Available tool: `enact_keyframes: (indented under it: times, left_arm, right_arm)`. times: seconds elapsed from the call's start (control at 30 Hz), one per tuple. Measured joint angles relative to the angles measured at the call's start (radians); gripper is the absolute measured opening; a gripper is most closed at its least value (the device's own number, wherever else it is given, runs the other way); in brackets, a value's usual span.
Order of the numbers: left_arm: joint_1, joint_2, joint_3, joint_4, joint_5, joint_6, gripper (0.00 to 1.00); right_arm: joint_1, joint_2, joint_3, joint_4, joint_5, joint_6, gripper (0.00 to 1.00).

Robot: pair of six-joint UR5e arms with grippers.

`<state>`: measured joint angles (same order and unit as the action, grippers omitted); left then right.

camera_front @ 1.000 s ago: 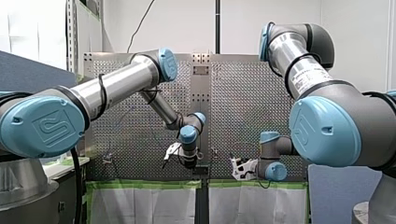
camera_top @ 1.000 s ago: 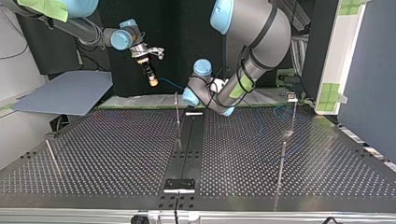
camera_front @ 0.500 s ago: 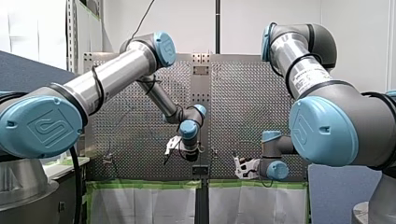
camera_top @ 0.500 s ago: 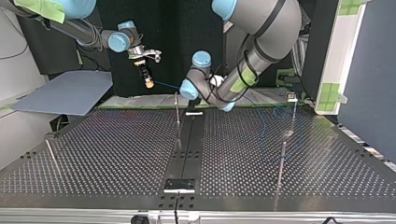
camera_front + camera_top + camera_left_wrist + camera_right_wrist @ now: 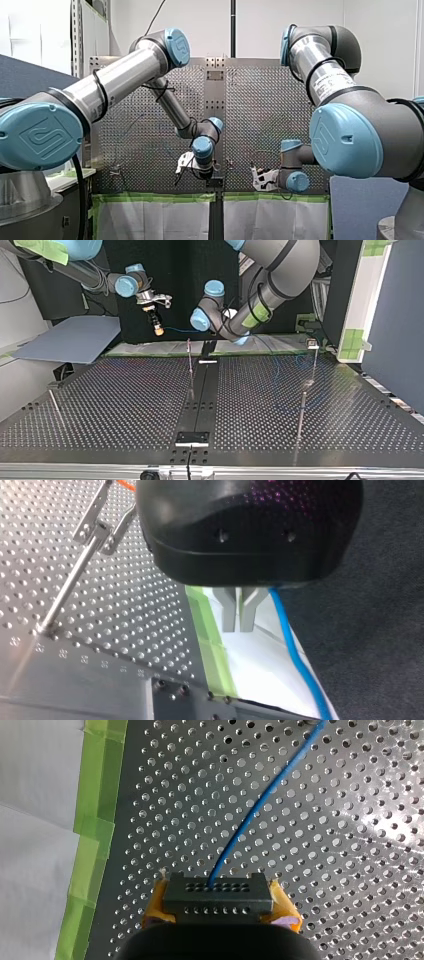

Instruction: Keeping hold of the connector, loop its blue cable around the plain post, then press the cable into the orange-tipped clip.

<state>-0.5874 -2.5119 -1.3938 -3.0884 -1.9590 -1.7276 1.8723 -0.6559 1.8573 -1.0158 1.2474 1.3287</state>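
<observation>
Right arm: comes in at the top view's upper left; the right gripper (image 5: 157,328) hangs in the air past the table's far edge, pointing down with a slight tilt.
Right jaws: clamped on the connector (image 5: 218,892), one yellow pad (image 5: 286,912) against each of its ends.
Connector: dark and flat, lying crosswise between the pads, its pierced face turned away from the gripper.
Cable (image 5: 252,812): blue; it leaves the middle of the connector and runs ahead of the right gripper in a gentle bend over the perforated table (image 5: 350,845). In the top view it shows as a thin line leading from the gripper toward the upper middle.
Left arm: sweeps from the front view's left to its lower middle, the wrist bent low at the table's edge.
Left jaws: on the left gripper (image 5: 239,615) the metal fingers (image 5: 229,612) are a little apart, with nothing seen between them.
Cable at left jaws: passes just beside the fingers and on over the white sheet under them; whether it touches them cannot be told.
Clip (image 5: 102,522): orange-tipped, on a thin rod standing on the table, off to one side of the left gripper and apart from the cable.
Post (image 5: 301,412): plain and upright, at the top view's lower right, well apart from both grippers.
Tape (image 5: 97,795): a green strip along the table's edge.
</observation>
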Motion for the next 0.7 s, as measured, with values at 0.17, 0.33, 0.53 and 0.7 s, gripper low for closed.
enact_keyframes:
  times: [0.17, 0.33, 0.53, 0.7]
  left_arm:
    - [-0.021, 0.001, -0.006, 0.054, -0.031, -0.019, 0.0]
    - [-0.04, 0.001, -0.006, 0.104, -0.057, -0.048, 0.0]
    - [-0.056, 0.0, -0.006, 0.167, -0.088, -0.085, 0.0]
    - [-0.061, 0.0, -0.006, 0.215, -0.099, -0.092, 0.0]
  right_arm:
    - [0.0, 0.0, -0.002, -0.001, -0.001, 0.0, 0.0]
    - [0.0, 0.0, -0.003, -0.003, -0.002, 0.0, 0.0]
    - [-0.005, 0.0, -0.005, 0.0, -0.002, 0.002, 0.0]
    - [-0.013, 0.0, -0.005, 0.002, 0.002, 0.011, 0.0]
